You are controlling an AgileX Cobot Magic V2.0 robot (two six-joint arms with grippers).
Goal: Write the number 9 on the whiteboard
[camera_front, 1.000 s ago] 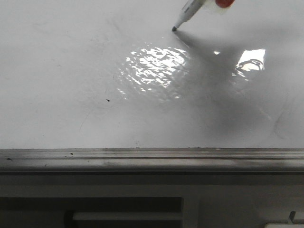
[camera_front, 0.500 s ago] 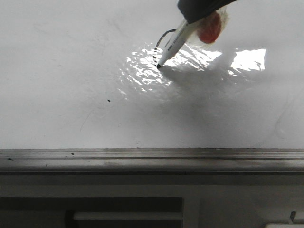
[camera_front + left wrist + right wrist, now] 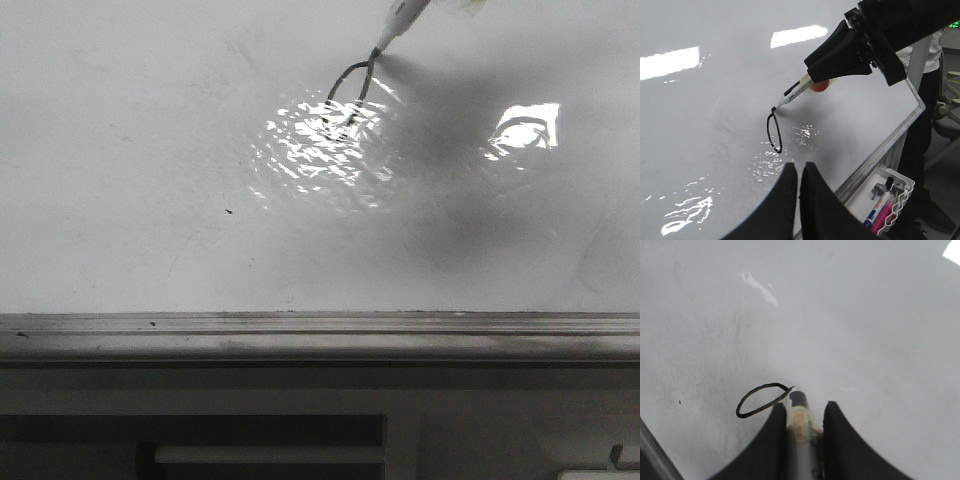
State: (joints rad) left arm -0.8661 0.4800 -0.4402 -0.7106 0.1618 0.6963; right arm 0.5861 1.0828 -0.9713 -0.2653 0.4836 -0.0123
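The whiteboard (image 3: 120,200) fills the front view, glossy with glare. On it is a narrow dark loop of the number 9 (image 3: 343,70), with no long stroke below it. It also shows in the left wrist view (image 3: 778,149) and the right wrist view (image 3: 762,386). My right gripper (image 3: 805,407) is shut on a white marker (image 3: 800,422), whose tip touches the board at the loop's upper right end (image 3: 377,48). My left gripper (image 3: 799,167) is shut and empty, held away from the loop, out of the front view.
A grey metal edge strip (image 3: 300,325) runs along the board's near side, with a grey panel (image 3: 500,420) below it. A small black dot (image 3: 228,211) marks the board. A white tray (image 3: 906,181) with spare markers hangs off the edge. A person (image 3: 930,100) stands beyond it.
The marker tip ran down from the top into the glare, then came back up to its start, drawing a closed narrow loop. The right arm moved up out of the front view.
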